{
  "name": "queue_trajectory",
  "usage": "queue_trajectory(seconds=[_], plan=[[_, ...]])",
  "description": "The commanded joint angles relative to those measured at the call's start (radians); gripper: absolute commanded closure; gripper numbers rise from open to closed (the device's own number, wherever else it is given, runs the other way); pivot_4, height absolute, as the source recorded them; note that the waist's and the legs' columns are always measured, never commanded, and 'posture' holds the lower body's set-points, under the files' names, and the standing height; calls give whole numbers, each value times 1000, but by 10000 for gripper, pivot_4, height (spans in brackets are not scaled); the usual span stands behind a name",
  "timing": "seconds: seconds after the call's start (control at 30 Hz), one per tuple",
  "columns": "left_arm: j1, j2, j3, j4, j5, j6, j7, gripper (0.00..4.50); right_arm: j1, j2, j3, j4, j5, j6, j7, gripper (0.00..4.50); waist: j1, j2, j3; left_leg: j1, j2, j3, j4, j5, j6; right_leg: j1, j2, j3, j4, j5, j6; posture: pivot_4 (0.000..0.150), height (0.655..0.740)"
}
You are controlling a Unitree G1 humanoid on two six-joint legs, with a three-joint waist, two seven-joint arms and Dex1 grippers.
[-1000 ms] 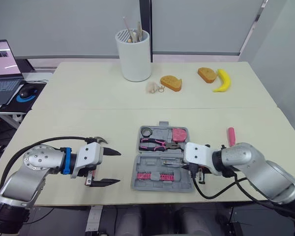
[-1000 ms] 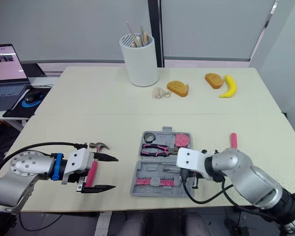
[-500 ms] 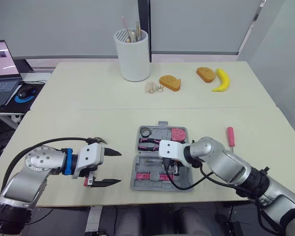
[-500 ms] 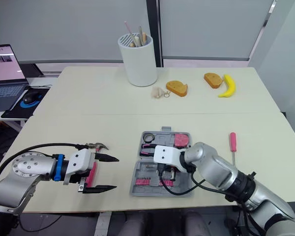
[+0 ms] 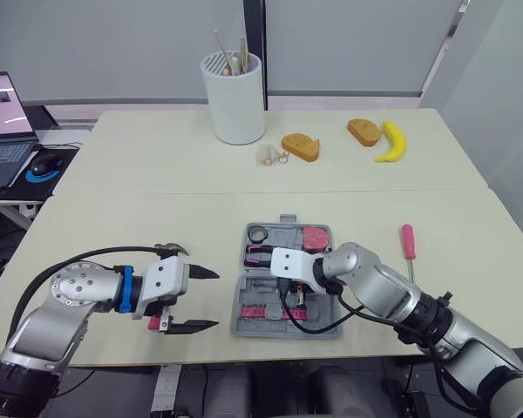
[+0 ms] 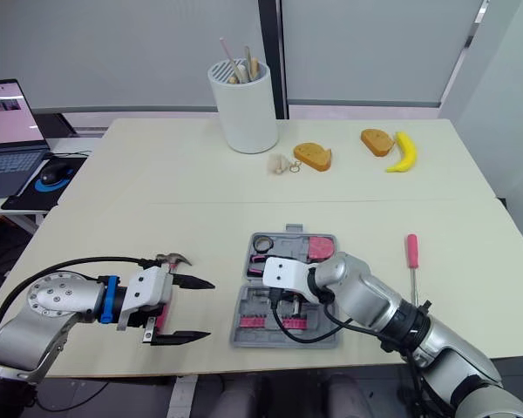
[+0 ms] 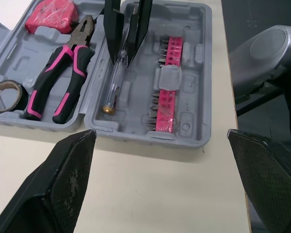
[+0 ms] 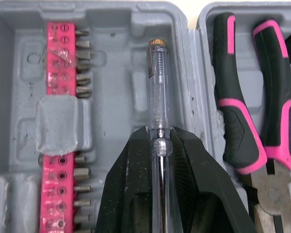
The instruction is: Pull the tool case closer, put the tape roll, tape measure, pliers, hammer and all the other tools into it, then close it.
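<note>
The grey tool case [image 5: 321, 326] lies open at the table's middle front. Its far half holds a tape roll [image 5: 259, 233], pink-handled pliers [image 5: 266, 253] and a pink tape measure [image 5: 315, 237]. The near half holds a pink bit strip [image 8: 58, 73] and a clear screwdriver [image 8: 158, 87]. My right gripper [image 8: 158, 135] is over that near half, shut on the clear screwdriver's shaft, which lies in its slot. Left of the case, my left gripper [image 5: 205, 299] is open above a hammer [image 6: 173, 259] with a pink handle. A pink screwdriver [image 5: 407, 241] lies right of the case.
A white utensil holder [image 5: 237, 96] stands at the back. Two bread pieces [image 5: 302, 146], a banana [image 5: 394, 142] and a small pale object [image 5: 268, 155] lie behind the case. A laptop [image 5: 0, 117] and mouse [image 5: 45, 162] sit on a side desk at far left.
My right gripper has swung left from the case's right edge to over its near half, carrying the clear screwdriver. The left gripper has barely moved.
</note>
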Motion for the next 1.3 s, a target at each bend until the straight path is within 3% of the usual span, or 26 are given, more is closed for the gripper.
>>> queue_trajectory(seconds=[0.03, 0.17, 0.23, 0.5, 0.63, 0.77, 1.03, 1.3], plan=[[4, -1, 8, -32, -13, 2, 5, 0, -19, 13, -29, 2, -15, -28, -11, 41629, 0, 0, 0, 0, 0, 0, 0, 0, 0, 0, 0, 0, 0, 0, 0, 1500, 7400], [-11, -5, 1, -29, -11, 7, 7, 0, -24, 15, -31, 19, -20, -47, -8, 41629, 0, 0, 0, 0, 0, 0, 0, 0, 0, 0, 0, 0, 0, 0, 0, 1500, 7400], [-17, -8, 1, -28, -9, 10, 10, 0, -26, 7, -30, 25, -27, -73, -5, 34342, 0, 0, 0, 0, 0, 0, 0, 0, 0, 0, 0, 0, 1, 0, 0, 1500, 7400], [9, -2, 12, -50, -13, 19, 22, 0, -35, -36, -69, -69, -18, -102, 52, 18114, 0, 0, 0, 0, 0, 0, 0, 0, 0, 0, 0, 0, 1, 0, 0, 1500, 7400], [11, -3, 17, -54, -17, 28, 26, 0, -21, -67, -95, -105, -15, -143, 84, 18114, 0, 0, 0, 0, 0, 0, 0, 0, 0, 0, 0, 0, 1, 0, 0, 1500, 7400], [7, -5, 15, -53, -17, 30, 25, 0, -16, -45, -108, -75, -19, -165, 65, 25614, 0, 0, 0, 0, 0, 0, 0, 0, 0, 0, 0, 0, 1, 0, 0, 1500, 7400], [3, -5, 16, -51, -19, 36, 25, 0, -10, 3, -79, 42, -62, -220, 55, 44966, 0, 0, 0, 0, 0, 0, 0, 0, 0, 0, 0, 0, 1, 0, 0, 1500, 7400], [11, -5, 19, -54, -18, 41, 29, 0, 20, 17, -54, 96, -104, -273, 60, 44966, 0, 0, 0, 0, 0, 0, 0, 0, 0, 0, 0, 0, 1, 0, 0, 1500, 7400]])
